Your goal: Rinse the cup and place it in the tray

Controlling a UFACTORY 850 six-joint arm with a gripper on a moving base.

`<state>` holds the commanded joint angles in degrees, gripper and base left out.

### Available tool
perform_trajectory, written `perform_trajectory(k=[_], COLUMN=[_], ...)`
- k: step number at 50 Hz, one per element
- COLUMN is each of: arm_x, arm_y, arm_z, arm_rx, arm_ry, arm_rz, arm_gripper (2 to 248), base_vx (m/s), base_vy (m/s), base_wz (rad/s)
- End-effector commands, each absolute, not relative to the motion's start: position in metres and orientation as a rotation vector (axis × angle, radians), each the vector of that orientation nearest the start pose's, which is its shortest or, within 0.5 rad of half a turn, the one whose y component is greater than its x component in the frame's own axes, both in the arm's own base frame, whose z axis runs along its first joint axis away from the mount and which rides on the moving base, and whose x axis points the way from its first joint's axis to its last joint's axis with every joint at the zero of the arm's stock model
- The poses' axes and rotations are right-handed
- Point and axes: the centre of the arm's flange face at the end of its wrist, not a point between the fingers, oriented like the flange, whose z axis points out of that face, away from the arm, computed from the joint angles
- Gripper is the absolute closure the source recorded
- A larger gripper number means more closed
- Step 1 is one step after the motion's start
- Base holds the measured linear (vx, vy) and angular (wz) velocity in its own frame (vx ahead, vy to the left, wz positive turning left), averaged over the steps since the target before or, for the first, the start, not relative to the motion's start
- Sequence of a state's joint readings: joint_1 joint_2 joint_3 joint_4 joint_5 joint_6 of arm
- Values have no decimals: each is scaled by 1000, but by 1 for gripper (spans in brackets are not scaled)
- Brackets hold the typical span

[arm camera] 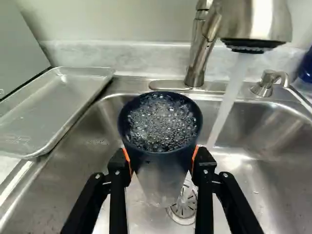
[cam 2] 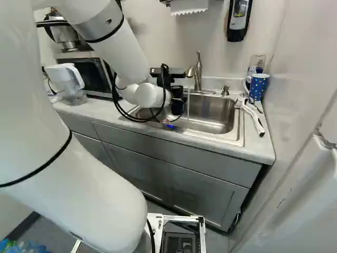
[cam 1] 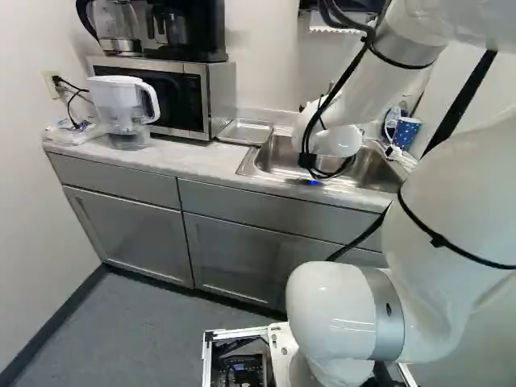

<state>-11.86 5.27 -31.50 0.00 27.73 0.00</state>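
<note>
In the right base view my gripper (cam 2: 166, 79) is over the sink, partly hidden by the wrist and cables. Seen from the wrist, the gripper (arm camera: 162, 163) has both orange pads against opposite sides of a dark blue cup (arm camera: 163, 168), shut on it. The cup stands upright, full of bubbly water, above the sink basin (arm camera: 102, 141). Water (arm camera: 228, 100) runs from the faucet head (arm camera: 256, 24) and falls beside the cup, not into it. Beside the sink lies the metal tray (arm camera: 53, 109), with nothing on it; the left base view shows the tray (cam 1: 246, 132) too.
The faucet neck (arm camera: 197, 53) rises behind the cup. A microwave (cam 1: 173, 97) and a water pitcher (cam 1: 125, 109) stand beyond the tray. Right of the sink are a dotted blue cup (cam 2: 258, 84) and a white-handled brush (cam 2: 254, 118). Grey cabinets (cam 2: 174, 168) front the counter.
</note>
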Motion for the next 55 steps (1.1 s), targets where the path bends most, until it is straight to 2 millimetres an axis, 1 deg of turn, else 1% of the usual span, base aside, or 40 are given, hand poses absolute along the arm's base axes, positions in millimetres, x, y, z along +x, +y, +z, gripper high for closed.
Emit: perform_trajectory(k=[6, 17, 37, 55], arm_x=[413, 415, 420, 441], arm_y=[-78, -64, -57, -50], arm_z=[464, 474, 495, 515], arm_rx=[-2729, -2698, -2651, -2608], arm_ry=[255, 206, 178, 147], arm_rz=[-1729, -1754, -1814, -1861], arm_gripper=[125, 125, 125, 125], base_vx=[0, 0, 0, 0], base_vy=[0, 0, 0, 0], base_wz=[0, 0, 0, 0])
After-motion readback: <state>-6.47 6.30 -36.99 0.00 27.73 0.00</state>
